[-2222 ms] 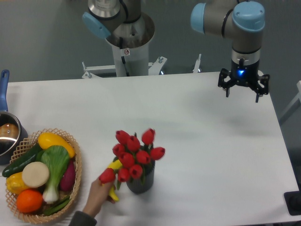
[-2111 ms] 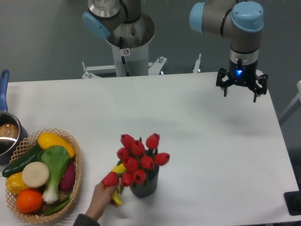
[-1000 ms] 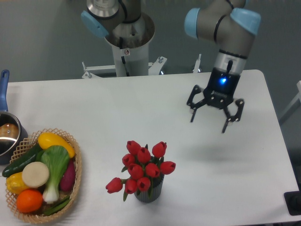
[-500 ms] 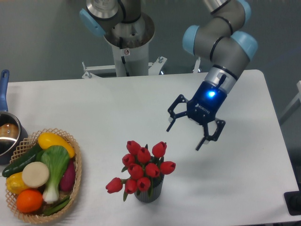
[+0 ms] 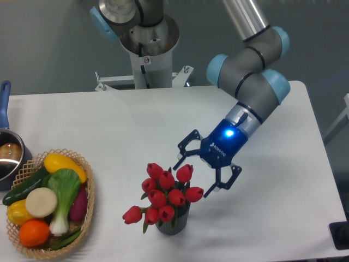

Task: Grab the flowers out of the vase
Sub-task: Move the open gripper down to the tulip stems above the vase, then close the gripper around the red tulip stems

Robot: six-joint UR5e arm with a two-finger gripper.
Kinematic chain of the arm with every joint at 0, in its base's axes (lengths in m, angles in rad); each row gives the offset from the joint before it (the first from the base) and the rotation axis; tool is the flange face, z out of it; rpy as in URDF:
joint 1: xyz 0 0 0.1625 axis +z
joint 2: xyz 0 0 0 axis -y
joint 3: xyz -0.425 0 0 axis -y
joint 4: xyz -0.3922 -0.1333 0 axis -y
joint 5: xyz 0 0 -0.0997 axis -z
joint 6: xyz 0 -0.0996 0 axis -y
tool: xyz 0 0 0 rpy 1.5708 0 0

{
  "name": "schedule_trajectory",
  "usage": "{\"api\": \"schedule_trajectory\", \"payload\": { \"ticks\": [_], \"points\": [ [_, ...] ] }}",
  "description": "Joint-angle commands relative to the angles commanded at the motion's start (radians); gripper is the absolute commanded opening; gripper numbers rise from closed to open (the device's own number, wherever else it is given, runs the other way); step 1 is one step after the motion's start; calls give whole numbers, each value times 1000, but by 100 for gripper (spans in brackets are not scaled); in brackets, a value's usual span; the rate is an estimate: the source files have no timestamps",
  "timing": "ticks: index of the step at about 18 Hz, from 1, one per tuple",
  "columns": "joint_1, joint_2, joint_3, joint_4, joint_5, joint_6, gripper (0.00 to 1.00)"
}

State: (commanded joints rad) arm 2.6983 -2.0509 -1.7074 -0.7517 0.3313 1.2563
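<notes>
Camera view, fixed, looking down on the white bench from the front.

1. Tool: the two-finger unit hangs tilted at the end of the arm, its fingers pointing down and to the left. The jaws stand spread and released, with nothing between them. One fingertip sits just above the top-right bud of the bunch; the other sits just beside the rightmost bud. Contact with the buds cannot be confirmed from this view. A blue indicator light glows on the tool body.

2. Flowers: red tulip buds with green leaves stand upright in the vase, near the front edge of the bench, left of centre. One bud droops out to the lower left, away from the rest. The bunch spreads wider than the vase.

3. Vase: a small, dark, ribbed cylinder, upright on the bench, mostly hidden under the buds.

4. Other items: a woven basket at the left front holds toy produce, including a yellow squash, a green leafy vegetable, an orange fruit, a purple piece and a pale round piece. A pot with a blue handle stands at the left edge, just beside the basket. A grey mounting column rises behind the bench.
</notes>
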Motion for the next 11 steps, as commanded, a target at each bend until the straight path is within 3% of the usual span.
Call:
{"api": "schedule_trajectory", "payload": {
  "ticks": [6, 7, 8, 9, 11],
  "points": [
    [-55, -37, 18, 0, -17, 0, 100],
    [-58, -37, 18, 0, -17, 2, 93],
    [-61, -38, 23, 0, -15, 3, 75],
    [-61, -43, 29, 0, -15, 9, 43],
    [-61, -48, 31, 0, -14, 38, 4]
  ]
}}
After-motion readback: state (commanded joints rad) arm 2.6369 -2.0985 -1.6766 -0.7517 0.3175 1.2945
